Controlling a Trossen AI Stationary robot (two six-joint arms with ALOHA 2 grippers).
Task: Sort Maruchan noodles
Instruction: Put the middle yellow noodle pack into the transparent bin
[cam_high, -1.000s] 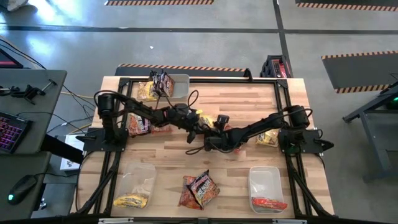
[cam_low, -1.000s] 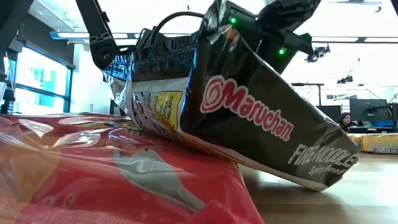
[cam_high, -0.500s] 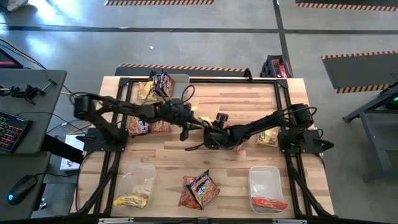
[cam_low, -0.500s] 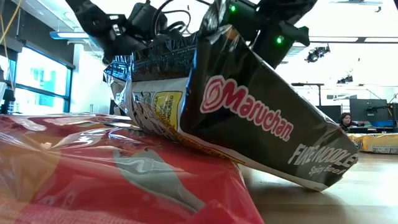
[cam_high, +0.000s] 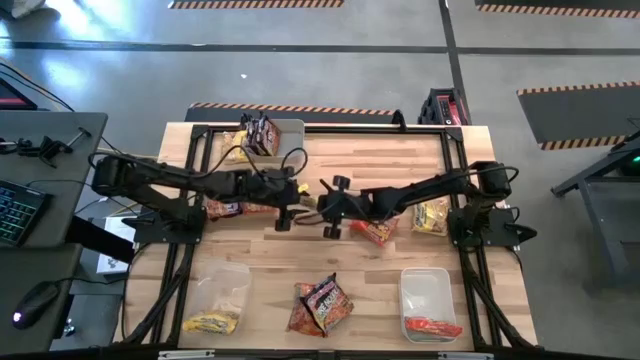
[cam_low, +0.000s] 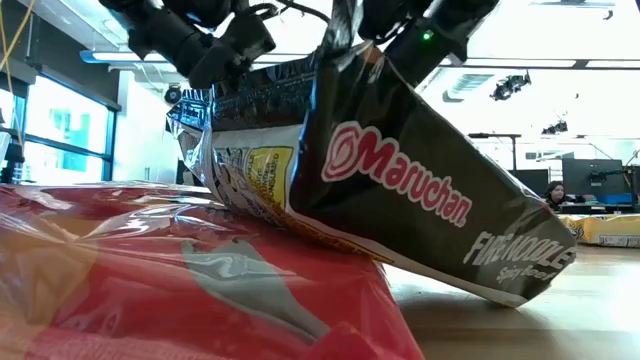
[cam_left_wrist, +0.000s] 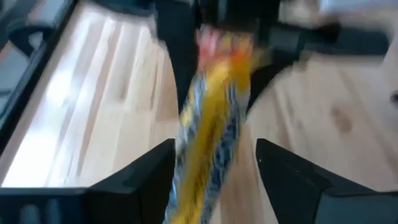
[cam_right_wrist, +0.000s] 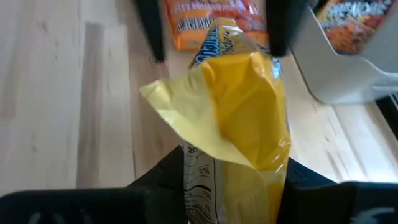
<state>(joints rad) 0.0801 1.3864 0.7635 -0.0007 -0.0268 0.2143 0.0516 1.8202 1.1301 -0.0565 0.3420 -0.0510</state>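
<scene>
Yellow noodle packet (cam_right_wrist: 239, 118) clamped in right gripper (cam_high: 322, 203), mid-table.

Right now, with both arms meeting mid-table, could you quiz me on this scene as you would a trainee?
1. True or false: the clear bin at the table's front right holds a yellow packet.
2. What colour is the packet in the right gripper? A red, B yellow, C dark.
3. How many clear bins are on the table?

Key
1. False: the front-right bin holds a red packet.
2. B: it grips the yellow packet; the left gripper is at the packet's far end.
3. Two: add the front-left bin, not the grey back bin.
</scene>
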